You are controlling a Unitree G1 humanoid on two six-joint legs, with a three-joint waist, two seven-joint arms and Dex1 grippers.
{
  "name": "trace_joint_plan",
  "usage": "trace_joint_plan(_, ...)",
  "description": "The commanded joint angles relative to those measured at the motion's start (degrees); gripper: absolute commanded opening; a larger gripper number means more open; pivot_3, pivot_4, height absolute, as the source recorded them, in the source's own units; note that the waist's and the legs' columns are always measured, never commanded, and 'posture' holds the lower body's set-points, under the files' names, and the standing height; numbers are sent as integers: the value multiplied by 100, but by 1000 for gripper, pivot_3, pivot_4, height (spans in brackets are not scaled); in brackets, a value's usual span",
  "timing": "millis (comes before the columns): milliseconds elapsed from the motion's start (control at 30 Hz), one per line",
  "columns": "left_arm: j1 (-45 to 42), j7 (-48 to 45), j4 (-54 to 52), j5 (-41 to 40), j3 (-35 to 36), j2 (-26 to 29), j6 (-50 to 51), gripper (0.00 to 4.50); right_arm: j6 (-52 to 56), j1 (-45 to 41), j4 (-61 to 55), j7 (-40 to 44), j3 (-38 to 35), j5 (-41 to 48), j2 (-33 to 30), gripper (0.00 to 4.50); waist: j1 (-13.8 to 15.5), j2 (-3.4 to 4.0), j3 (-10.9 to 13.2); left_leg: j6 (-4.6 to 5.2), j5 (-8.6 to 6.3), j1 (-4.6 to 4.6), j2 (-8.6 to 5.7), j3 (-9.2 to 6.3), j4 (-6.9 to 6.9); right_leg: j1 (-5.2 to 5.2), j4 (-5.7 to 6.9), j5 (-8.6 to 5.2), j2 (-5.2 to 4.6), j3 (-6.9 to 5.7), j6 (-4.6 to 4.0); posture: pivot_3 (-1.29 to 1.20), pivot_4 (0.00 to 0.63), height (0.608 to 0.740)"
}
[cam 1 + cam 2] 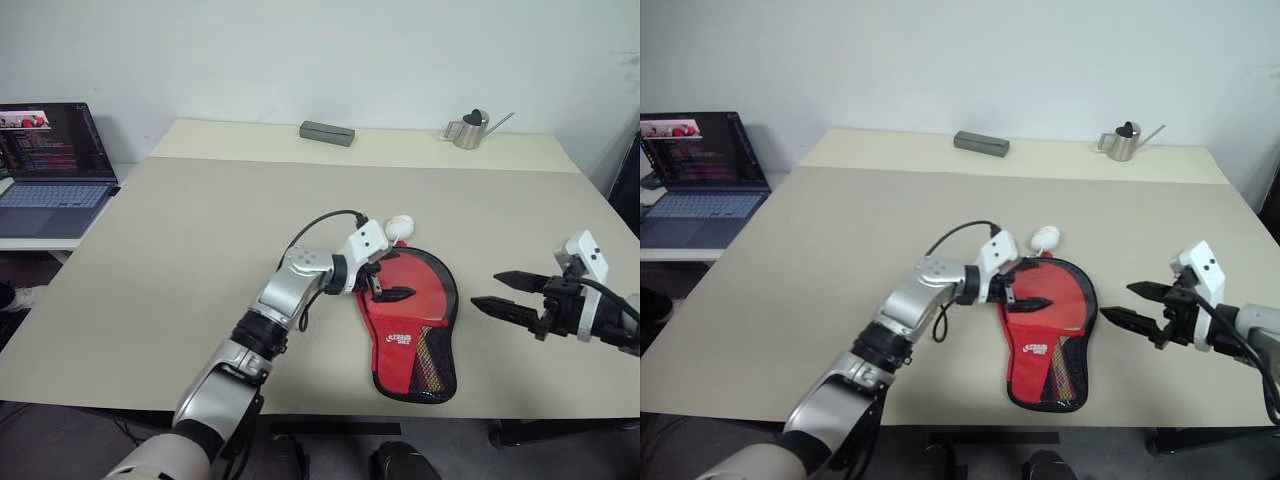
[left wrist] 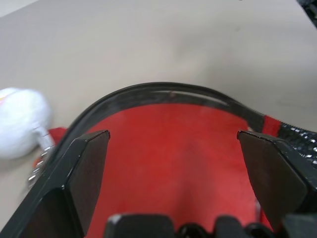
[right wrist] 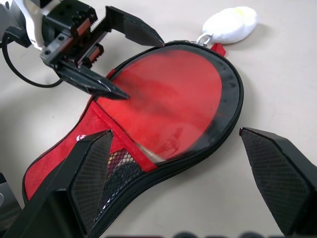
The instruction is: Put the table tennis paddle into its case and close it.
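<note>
Here the case [image 1: 412, 325] lies lengthwise, round end seemingly far (charm there), both grippers [image 1: 388, 283] [image 1: 508, 294] agape.

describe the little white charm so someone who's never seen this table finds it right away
On the beige table, find the red, black-edged paddle case near the front edge. The charm lies on the tabletop at the case's rounded far end: a small, soft white lump, the only white thing beside it.

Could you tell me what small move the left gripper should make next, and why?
Probably shift the open left gripper slightly toward the front to steady the case, while the right one goes for the zip pull by the white charm. The paddle's red blade already shows through the clear window, the gripper hangs over that edge, and the right gripper stands apart, open.
</note>
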Motion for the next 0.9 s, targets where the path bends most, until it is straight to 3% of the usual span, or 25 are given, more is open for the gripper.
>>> trace_joint_plan(33,-94,25,504,194,-115,-179,-570,4488,-83,-32,-193,-67,-213,185,-15,4500,-1,0,0,0,0,0,0,-1,1,0,0,0,0,1,1,0,150,740)
trace_joint_plan(467,82,309,2609,636,-49,-597,-2002,4488,38,-693,-38,-506,-67,533,67,4500,8,20,-20,0,0,13,-4,1,3,18,-1,-3,-1,-3,7,0,150,740)
trace_joint_plan(700,108,310,2784,679,30,-626,-2152,4488,367,-2682,1116,-1357,546,412,607,4500,-29,53,-44,12,8,26,-3,3,10,22,0,9,-5,7,22,0,150,740)
trace_joint_plan(900,96,331,2819,716,64,-641,-2190,4488,467,-4209,2740,-2142,1274,-315,1376,4500,-9,70,-61,15,10,23,0,5,9,19,0,21,-6,9,-7,0,150,740)
